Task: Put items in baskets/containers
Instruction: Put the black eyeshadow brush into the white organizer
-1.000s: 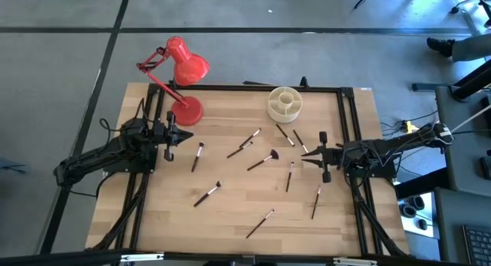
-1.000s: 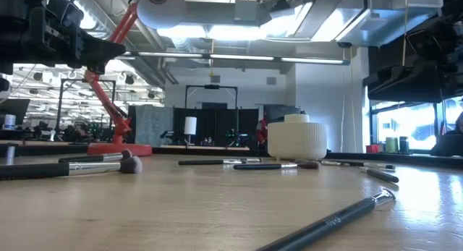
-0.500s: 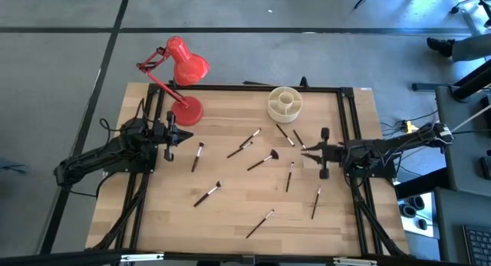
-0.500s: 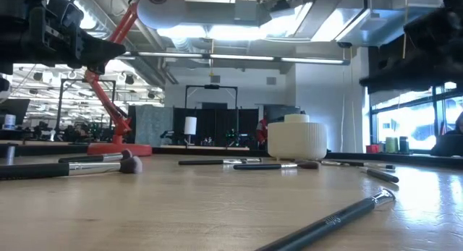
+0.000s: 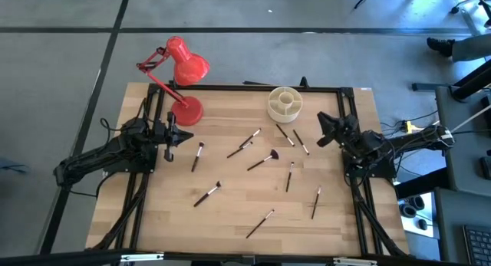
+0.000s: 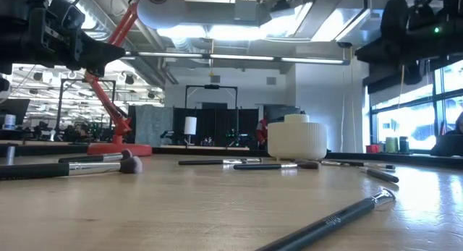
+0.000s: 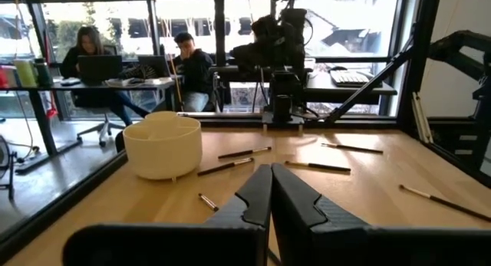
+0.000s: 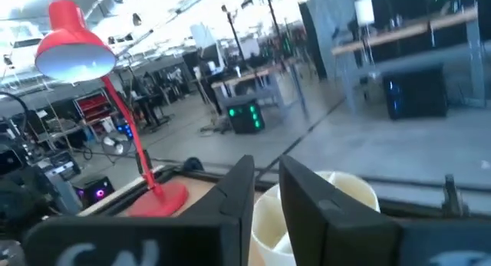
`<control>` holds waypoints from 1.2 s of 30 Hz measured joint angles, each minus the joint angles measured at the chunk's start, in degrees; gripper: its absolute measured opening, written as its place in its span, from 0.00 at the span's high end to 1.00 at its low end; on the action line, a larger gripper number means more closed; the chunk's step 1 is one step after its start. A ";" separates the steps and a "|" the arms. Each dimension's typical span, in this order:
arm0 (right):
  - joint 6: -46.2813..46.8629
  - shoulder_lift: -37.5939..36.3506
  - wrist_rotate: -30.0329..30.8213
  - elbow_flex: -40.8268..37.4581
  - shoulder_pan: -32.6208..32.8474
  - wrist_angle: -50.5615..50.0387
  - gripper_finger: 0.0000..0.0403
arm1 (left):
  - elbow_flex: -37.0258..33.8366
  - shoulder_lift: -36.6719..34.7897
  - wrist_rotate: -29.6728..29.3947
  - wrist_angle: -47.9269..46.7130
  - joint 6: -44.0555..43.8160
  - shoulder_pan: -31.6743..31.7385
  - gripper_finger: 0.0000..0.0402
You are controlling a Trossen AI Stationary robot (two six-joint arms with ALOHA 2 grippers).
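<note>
Several slim makeup brushes lie flat and scattered on the wooden table, among them one at mid-table (image 5: 262, 159), one near the left arm (image 5: 197, 156) and one toward the near edge (image 5: 260, 223). The cream-white round organiser (image 5: 285, 103) stands near the far edge; it also shows in the low view (image 6: 296, 140) and the left wrist view (image 7: 163, 147). My left gripper (image 5: 173, 136) hovers at the table's left side, shut (image 7: 270, 185), holding nothing. My right gripper (image 5: 321, 120) hangs above the table's right side, aimed at the organiser (image 8: 349, 193), its fingers a narrow gap apart (image 8: 266, 174) and empty.
A red desk lamp (image 5: 184, 82) stands at the far left corner, its round base (image 5: 188, 111) on the table just beyond my left gripper. A dark metal frame (image 5: 230, 87) runs along the table's edges. People sit at desks in the room beyond (image 7: 92, 59).
My right gripper has risen and swung from mid-right of the table toward the far edge, turning to face the organiser. The brushes, the organiser and my left arm have kept still.
</note>
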 joint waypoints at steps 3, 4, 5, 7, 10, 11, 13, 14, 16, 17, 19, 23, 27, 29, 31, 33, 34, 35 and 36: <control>8.59 0.49 -0.09 5.89 -1.16 -15.69 0.84 | 0.00 0.02 -2.99 1.74 3.80 -0.01 0.99; 12.06 1.07 -0.32 8.25 -1.78 -21.74 0.84 | 0.00 -0.02 -5.40 2.62 5.79 -0.01 0.99; 15.56 1.84 -1.19 10.63 -2.57 -27.25 0.84 | 0.00 -0.02 -7.54 3.22 7.35 -0.01 0.99; 22.04 3.80 -4.48 15.30 -4.42 -36.82 0.84 | 0.00 0.00 -10.76 4.08 9.21 -0.01 0.99; 28.45 8.52 -12.03 20.49 -7.43 -46.21 0.84 | 0.00 0.00 -13.34 4.90 8.59 -0.01 0.99; 29.77 10.31 -14.67 21.60 -8.40 -48.37 0.84 | 0.00 0.00 -13.50 5.58 8.19 -0.01 0.99; 32.04 14.06 -20.25 22.73 -10.11 -51.04 0.84 | 0.00 -0.02 -13.51 7.36 8.59 -0.01 0.99; 32.69 15.87 -22.95 22.92 -10.87 -51.26 0.84 | 0.00 -0.01 -13.51 7.86 8.85 -0.01 0.99; 33.27 19.46 -28.86 22.96 -12.15 -51.21 0.84 | 0.00 0.00 -13.51 9.43 8.42 -0.01 0.99; 33.30 21.44 -31.70 22.96 -12.66 -51.15 0.84 | 0.00 -0.02 -13.51 10.42 8.08 -0.01 0.99; 33.43 24.92 -35.93 22.96 -13.32 -51.40 0.84 | 0.00 -0.02 -13.51 10.98 7.97 -0.01 0.99; 31.38 30.41 -40.10 23.00 -14.43 -51.36 0.84 | 0.00 0.04 -13.55 11.22 7.84 -0.01 0.99; 33.47 33.80 -46.10 23.00 -15.94 -51.27 0.84 | 0.00 0.15 -13.58 11.23 5.61 -0.01 0.99; 35.30 35.79 -49.99 23.00 -16.62 -51.81 0.84 | 0.00 0.15 -13.61 11.21 5.46 -0.01 0.99; 35.88 37.87 -53.16 23.00 -17.43 -52.84 0.84 | -0.14 0.15 -14.20 11.54 5.69 -0.01 0.99; 35.99 40.10 -55.97 23.00 -18.47 -54.00 0.82 | -0.48 0.35 -16.71 12.53 6.68 -0.01 0.99; 36.00 41.12 -57.12 23.00 -19.10 -54.68 0.80 | -0.48 0.84 -17.75 12.69 6.76 -0.01 0.99; 36.01 42.10 -57.98 23.00 -19.73 -55.09 0.79 | -0.48 1.38 -18.23 12.49 6.37 0.01 0.99; 35.99 43.11 -58.52 23.09 -20.31 -55.53 0.77 | -0.48 2.03 -18.23 12.48 5.70 -0.01 0.99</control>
